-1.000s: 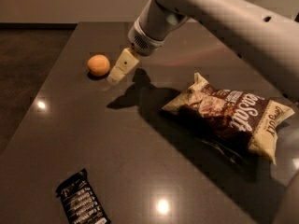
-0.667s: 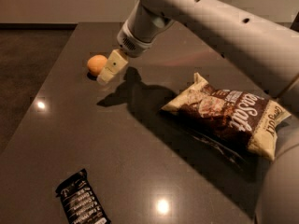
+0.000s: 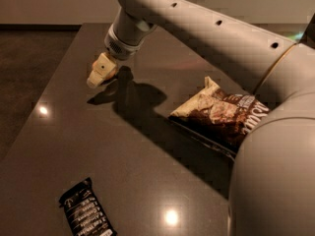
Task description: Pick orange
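My gripper (image 3: 100,72) hangs low over the dark table (image 3: 123,151) at its far left, at the end of the white arm (image 3: 197,23) that reaches in from the right. The orange shows only partly in the camera view. The gripper stands where it lay a moment ago and covers most of that spot. The gripper casts a dark shadow on the table just to its right.
A brown snack bag (image 3: 221,113) lies at the right of the table, partly behind my arm's near link (image 3: 275,181). A black wrapped bar (image 3: 87,215) lies at the front left. The table's left edge runs close to the gripper.
The gripper has moved left and down onto the spot where the orange lay, and the orange has gone mostly out of sight behind it. The arm's near link now fills the lower right.
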### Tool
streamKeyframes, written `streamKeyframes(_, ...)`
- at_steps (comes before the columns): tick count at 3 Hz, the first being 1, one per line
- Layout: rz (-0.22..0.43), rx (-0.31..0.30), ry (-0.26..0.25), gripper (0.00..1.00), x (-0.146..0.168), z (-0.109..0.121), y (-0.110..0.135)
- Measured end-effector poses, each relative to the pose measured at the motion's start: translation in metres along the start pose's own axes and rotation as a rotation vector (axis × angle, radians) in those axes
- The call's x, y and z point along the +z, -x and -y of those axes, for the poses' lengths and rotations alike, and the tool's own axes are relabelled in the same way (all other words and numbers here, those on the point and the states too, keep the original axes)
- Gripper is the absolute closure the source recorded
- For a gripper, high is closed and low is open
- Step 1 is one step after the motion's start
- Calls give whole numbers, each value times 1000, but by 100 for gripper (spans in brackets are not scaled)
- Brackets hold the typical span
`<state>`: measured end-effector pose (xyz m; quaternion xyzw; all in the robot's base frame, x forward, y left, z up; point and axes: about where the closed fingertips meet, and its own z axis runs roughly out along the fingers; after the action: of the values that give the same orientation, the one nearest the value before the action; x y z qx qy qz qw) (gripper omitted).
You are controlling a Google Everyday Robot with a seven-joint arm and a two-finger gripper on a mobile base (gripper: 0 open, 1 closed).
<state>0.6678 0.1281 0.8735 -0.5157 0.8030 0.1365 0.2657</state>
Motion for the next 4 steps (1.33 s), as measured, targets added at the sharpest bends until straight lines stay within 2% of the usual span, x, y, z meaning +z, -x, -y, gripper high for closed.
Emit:
streamKeyframes(2,-30,-18,6,0,28,-1,16)
streamKeyframes(3,-32,-23,19,16,33,-1,22)
streamKeyframes(4,-36,-26,31,39,35,2,20)
